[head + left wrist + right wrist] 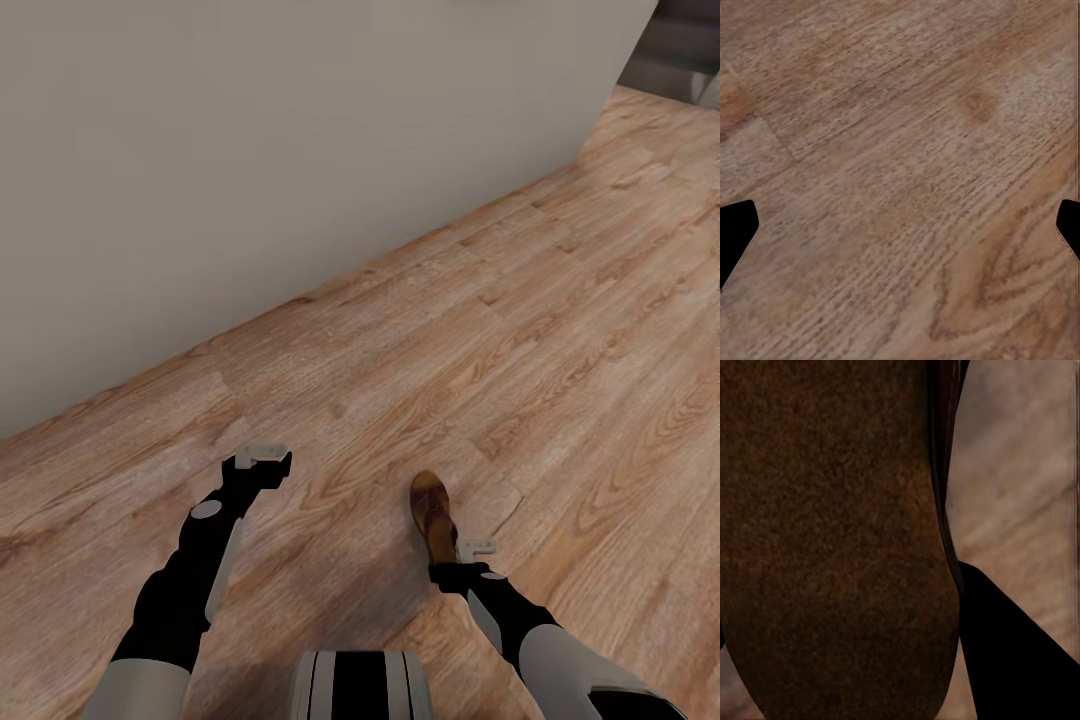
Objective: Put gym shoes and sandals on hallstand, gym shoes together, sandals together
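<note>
Sandal (434, 515) sits clamped in right hand (465, 560) (above the floor (560, 330)).

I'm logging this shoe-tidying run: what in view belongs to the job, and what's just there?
Part of the job:
- sandal, brown, held by the right claw
- corridor floor, wood planks
- left claw, open, holding nothing

Just there:
- plain wall
- grey unit at the far corner, too cut off to identify
</note>
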Motion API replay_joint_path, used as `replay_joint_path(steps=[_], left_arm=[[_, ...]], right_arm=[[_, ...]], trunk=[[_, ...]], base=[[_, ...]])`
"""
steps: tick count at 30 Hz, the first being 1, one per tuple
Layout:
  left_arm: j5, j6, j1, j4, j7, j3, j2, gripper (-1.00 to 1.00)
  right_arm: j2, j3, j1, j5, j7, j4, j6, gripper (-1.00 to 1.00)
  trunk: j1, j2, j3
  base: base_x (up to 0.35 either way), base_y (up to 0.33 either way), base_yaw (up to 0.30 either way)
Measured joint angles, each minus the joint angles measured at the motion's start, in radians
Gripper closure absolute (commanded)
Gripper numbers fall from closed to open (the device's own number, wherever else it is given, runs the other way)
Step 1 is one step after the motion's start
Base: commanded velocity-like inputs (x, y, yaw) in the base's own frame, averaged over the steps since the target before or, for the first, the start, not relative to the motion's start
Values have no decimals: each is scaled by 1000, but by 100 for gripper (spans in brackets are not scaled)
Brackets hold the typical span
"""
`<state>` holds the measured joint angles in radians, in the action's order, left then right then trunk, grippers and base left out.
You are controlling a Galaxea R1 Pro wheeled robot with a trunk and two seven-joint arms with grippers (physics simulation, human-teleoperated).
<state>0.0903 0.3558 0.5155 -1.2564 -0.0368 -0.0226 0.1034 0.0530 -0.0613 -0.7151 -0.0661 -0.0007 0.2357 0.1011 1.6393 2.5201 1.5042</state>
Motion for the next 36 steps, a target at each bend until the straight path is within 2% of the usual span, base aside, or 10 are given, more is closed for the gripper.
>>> replay_joint_path(steps=[26, 28, 30, 31, 32, 34, 36], left_arm=[[0, 15, 0, -2, 1, -1, 0, -100], [0, 38, 0, -1, 1, 0, 0, -100], [0, 44, 0, -1, 1, 0, 0, -100], [0, 50, 0, -2, 0, 0, 0, -100], [-1, 52, 0, -1, 0, 0, 0, -100], [-1, 54, 0, -1, 0, 0, 0, -100], [-2, 55, 0, -1, 1, -1, 0, -100]], right_arm=[[-2, -9, 0, 0, -6, 23, 7, 100], [-4, -13, 0, 4, -7, 119, 10, 100], [-3, -18, 0, 9, -7, 173, 11, 100], [-2, -28, 1, 26, -5, 238, 14, 100], [-2, -32, 0, 33, -5, 356, 16, 100], [-1, -33, 0, 41, -4, 413, 21, 100], [0, -34, 0, 47, -4, 513, 24, 100]], trunk=[[-12, -6, -101], [-13, -7, -108], [-14, -7, -116], [-14, -7, -120], [-14, -7, -124], [-15, -8, -132], [-16, -8, -139]], base=[[0, 0, 0], [0, 0, 0], [0, 0, 0], [0, 0, 0], [0, 0, 0], [0, 0, 0], [0, 0, 0]])
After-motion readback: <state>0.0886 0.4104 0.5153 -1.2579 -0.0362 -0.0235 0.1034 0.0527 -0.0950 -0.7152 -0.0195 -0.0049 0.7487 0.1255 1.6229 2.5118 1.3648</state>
